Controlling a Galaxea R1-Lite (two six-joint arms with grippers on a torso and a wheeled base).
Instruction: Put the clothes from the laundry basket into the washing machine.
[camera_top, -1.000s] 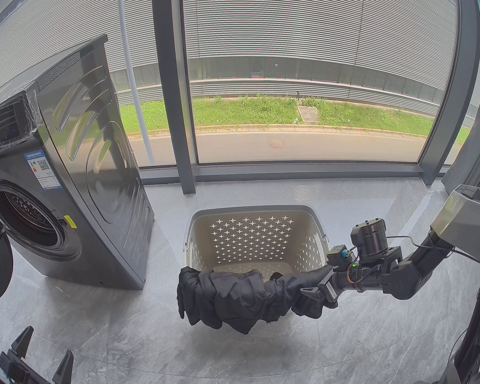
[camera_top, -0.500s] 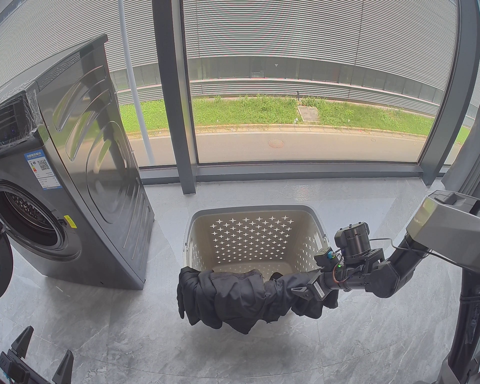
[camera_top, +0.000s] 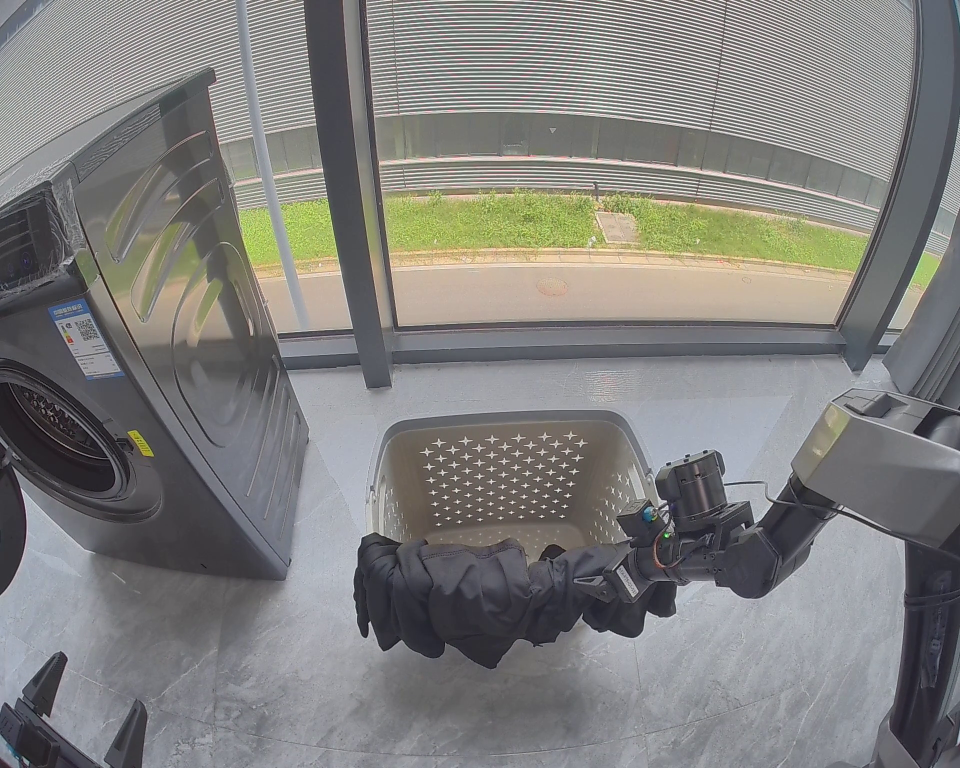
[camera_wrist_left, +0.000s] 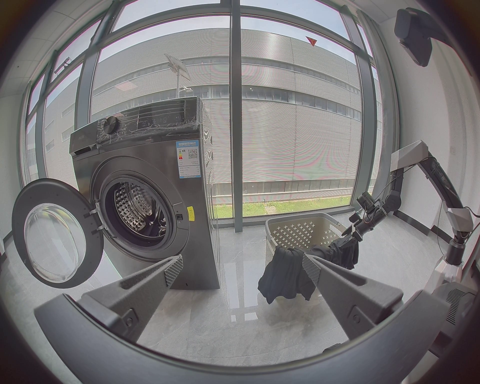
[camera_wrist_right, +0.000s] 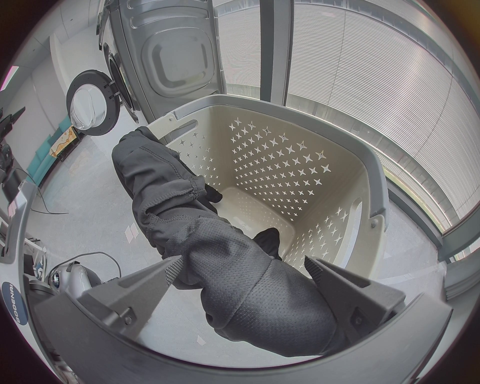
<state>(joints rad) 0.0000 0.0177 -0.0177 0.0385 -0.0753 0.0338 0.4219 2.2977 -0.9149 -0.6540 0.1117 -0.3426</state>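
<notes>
A black garment (camera_top: 470, 595) hangs over the front rim of the beige laundry basket (camera_top: 512, 418), part of it trailing inside. My right gripper (camera_top: 608, 584) is at the garment's right end, open, with the cloth (camera_wrist_right: 240, 280) between its spread fingers. The basket (camera_wrist_right: 300, 165) holds little else. The grey washing machine (camera_top: 150, 330) stands to the left with its round door (camera_wrist_left: 55, 232) swung open and the drum (camera_wrist_left: 137, 210) showing. My left gripper (camera_top: 92, 690) sits low at the near left, open and holding nothing, facing the machine (camera_wrist_left: 150, 200).
Tall windows and a dark pillar (camera_top: 345, 190) stand behind the basket. Grey tiled floor (camera_top: 250, 660) lies open between the machine and the basket. The machine's open door (camera_wrist_right: 92, 102) juts out over the floor on the left.
My right arm has slid leftward, bringing its open gripper farther along the garment's right end. The garment, the basket and my left gripper have stayed put.
</notes>
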